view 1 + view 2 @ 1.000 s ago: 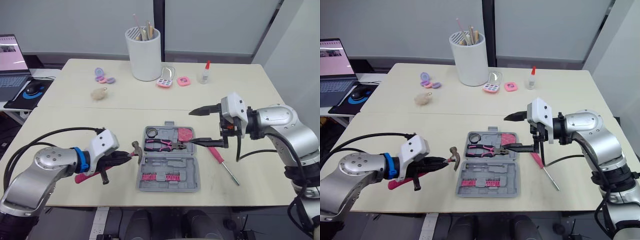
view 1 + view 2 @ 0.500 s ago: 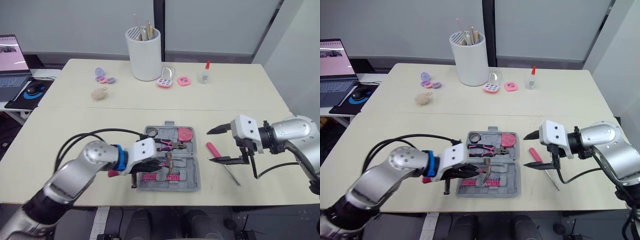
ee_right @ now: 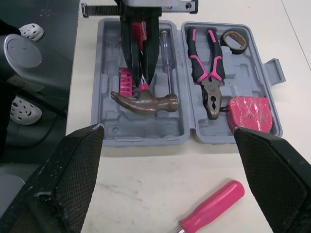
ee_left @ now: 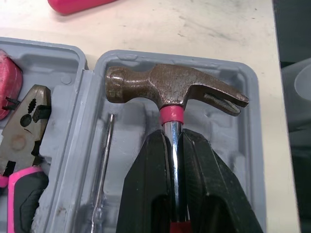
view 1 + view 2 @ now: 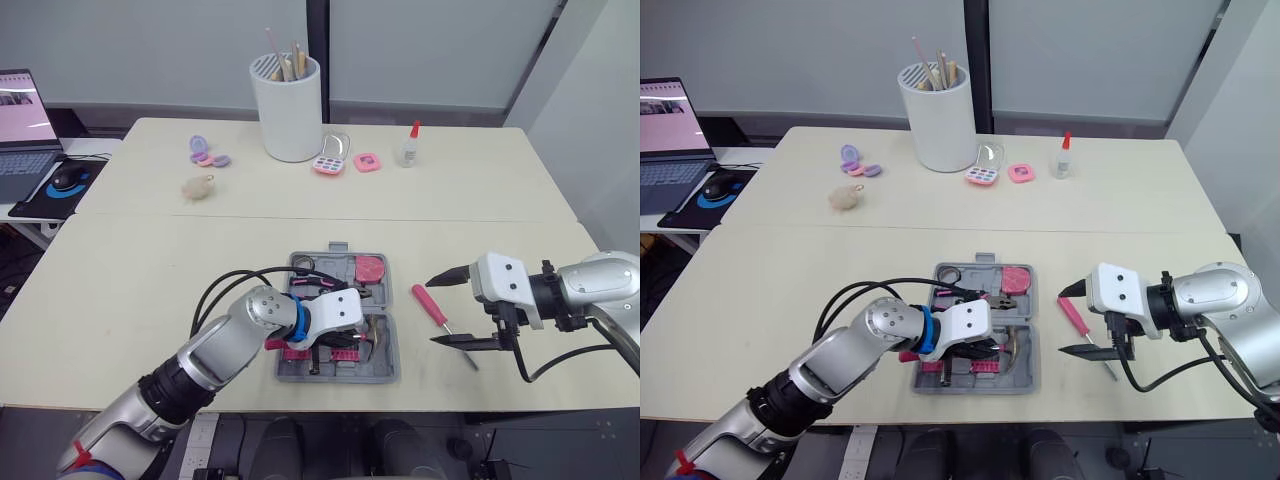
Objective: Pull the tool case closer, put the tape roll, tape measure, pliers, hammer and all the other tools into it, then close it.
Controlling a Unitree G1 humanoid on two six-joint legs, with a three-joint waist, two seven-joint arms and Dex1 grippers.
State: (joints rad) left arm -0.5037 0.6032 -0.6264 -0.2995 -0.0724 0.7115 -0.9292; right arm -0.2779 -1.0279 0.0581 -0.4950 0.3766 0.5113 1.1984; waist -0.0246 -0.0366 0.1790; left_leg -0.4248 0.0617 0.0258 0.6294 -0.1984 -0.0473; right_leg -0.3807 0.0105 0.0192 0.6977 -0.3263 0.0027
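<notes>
The left gripper [image 4: 172, 138] is clamped tight on the hammer [image 4: 170, 90], its two black fingers [image 4: 146, 184] pressed against the shiny metal shaft just below the head. The hammer has a dull brown head, blunt at one end and split into a claw at the other, with a pink collar where head and shaft meet. The head sits in the near half of the open grey tool case [image 3: 112, 131], toward its right end; I cannot tell whether it rests on the plastic or hangs just above it. Beside the shaft in that half lie a thin metal rod [image 3: 166, 48] and a pink bit rack [image 3: 126, 80]. In the far half lie the pink-and-black pliers [image 3: 209, 73], the tape roll [image 3: 236, 41] and the red tape measure [image 3: 250, 112].

The case lies on the pale table [image 5: 150, 270], near its front edge. To its right, the right gripper [image 5: 432, 312] hangs with fingers spread wide, holding nothing. A pink-handled screwdriver [image 5: 427, 301] lies on the table just beside the case.
</notes>
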